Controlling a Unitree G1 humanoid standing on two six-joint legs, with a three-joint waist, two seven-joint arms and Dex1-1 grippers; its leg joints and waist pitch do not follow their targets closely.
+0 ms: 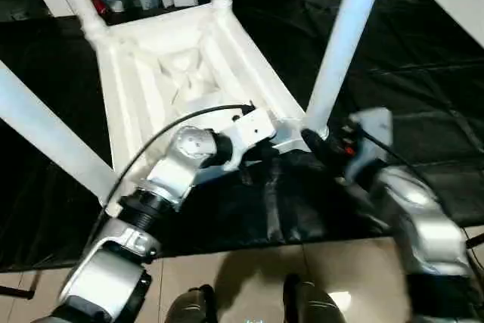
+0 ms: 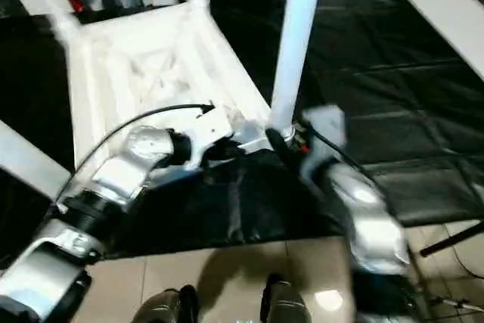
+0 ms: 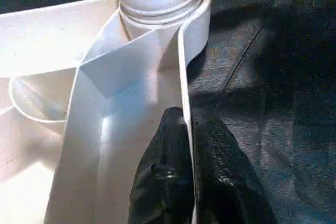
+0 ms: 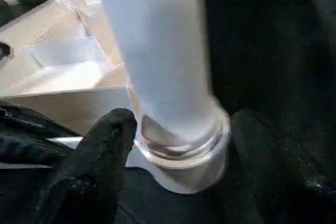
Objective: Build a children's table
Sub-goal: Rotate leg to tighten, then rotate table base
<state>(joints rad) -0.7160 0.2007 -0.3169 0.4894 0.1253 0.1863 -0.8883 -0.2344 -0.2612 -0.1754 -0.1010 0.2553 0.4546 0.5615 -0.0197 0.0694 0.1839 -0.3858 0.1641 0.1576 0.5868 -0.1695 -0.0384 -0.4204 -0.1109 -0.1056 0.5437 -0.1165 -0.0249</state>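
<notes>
The children's table (image 1: 181, 73) lies inverted on the black-covered desk (image 1: 423, 73), centre-left of frame, all four legs seated. The left gripper (image 3: 189, 145) jaws are pinched on its rim; the right gripper (image 4: 178, 145) jaws are spread around the near-right leg (image 1: 344, 43). Only righting is judged outstanding.

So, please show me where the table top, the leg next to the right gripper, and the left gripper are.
table top (image 1: 181, 73), left eye view, ribbed underside.
leg (image 1: 340, 51), left eye view, middle of its shaft.
left gripper (image 3: 190, 156), left wrist view, between the fingertips pinching the rim.
</notes>
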